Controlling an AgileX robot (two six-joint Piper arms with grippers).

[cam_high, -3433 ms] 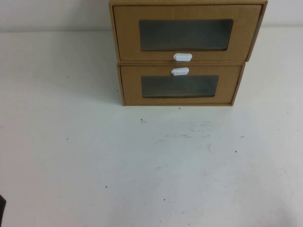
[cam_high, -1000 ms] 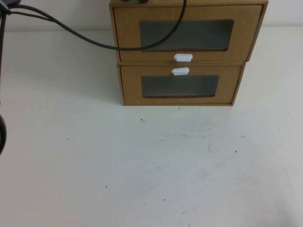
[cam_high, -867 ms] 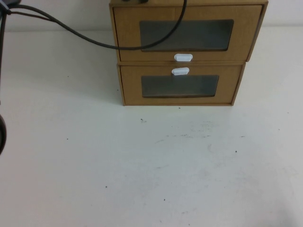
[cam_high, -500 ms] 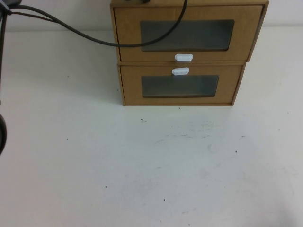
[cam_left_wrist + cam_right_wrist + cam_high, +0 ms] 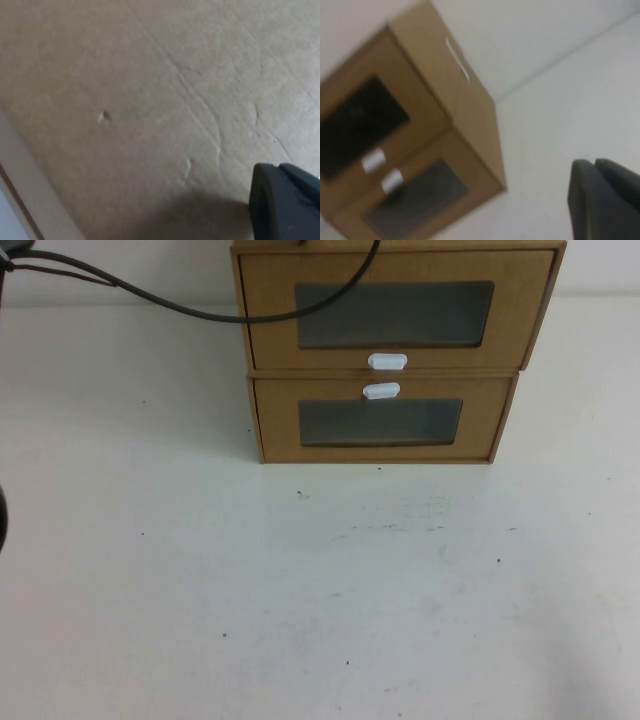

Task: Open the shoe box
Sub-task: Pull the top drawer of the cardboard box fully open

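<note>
Two shoe boxes [image 5: 280, 420] are stacked at top centre of the high view, both shut, the upper one cut off by the frame. Two white handles [image 5: 386, 362] and one black cable [image 5: 150, 298] are counted. The left gripper [image 5: 285, 200] is held close against bare cardboard, its state not discernible. The right gripper [image 5: 602, 197], pressed together, is held beside the boxes.

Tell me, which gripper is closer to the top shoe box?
Left. The left gripper sits close over the cardboard of the top shoe box; the right gripper, shut, hangs well away, off toward its right side.
</note>
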